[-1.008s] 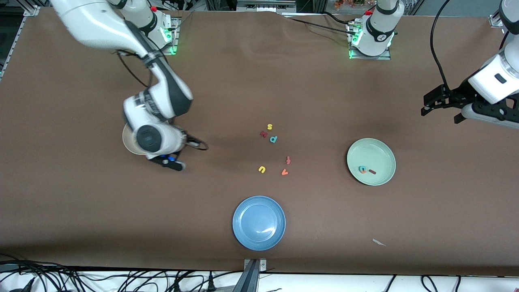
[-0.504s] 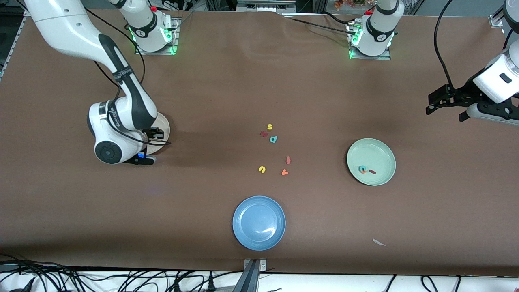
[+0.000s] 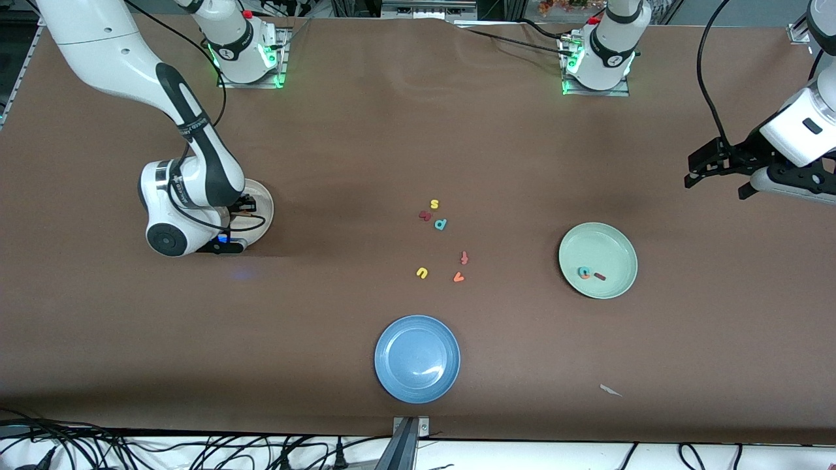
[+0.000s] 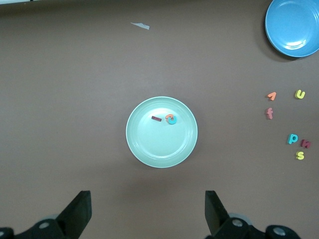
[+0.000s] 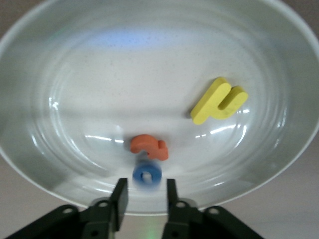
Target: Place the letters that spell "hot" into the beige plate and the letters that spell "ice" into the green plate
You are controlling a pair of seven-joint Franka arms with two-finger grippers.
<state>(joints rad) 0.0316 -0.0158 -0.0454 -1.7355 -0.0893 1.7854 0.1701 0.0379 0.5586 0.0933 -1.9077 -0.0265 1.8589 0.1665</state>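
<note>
The beige plate (image 3: 262,201) lies toward the right arm's end of the table. My right gripper (image 3: 243,210) hangs low over it. In the right wrist view the beige plate (image 5: 75,99) holds a yellow h (image 5: 219,101), an orange t (image 5: 148,146) and a blurred blue o (image 5: 147,174). The o lies just off the tips of my right gripper (image 5: 145,185), whose jaws stand apart with nothing between them. The green plate (image 3: 614,243) holds a teal c on an orange e (image 3: 585,273) and a dark red i (image 3: 600,277). My left gripper (image 3: 712,171) waits open in the air, with the green plate (image 4: 149,144) in its view.
Loose letters lie mid-table: yellow s (image 3: 434,204), dark red letter (image 3: 425,215), teal p (image 3: 441,224), red f (image 3: 464,258), yellow u (image 3: 422,273), orange v (image 3: 458,277). A blue plate (image 3: 417,359) sits nearest the front camera. A paper scrap (image 3: 610,390) lies near that edge.
My right arm swung across until its gripper hung over the beige plate, then its jaws parted and let the blue o go. The left arm hardly moved.
</note>
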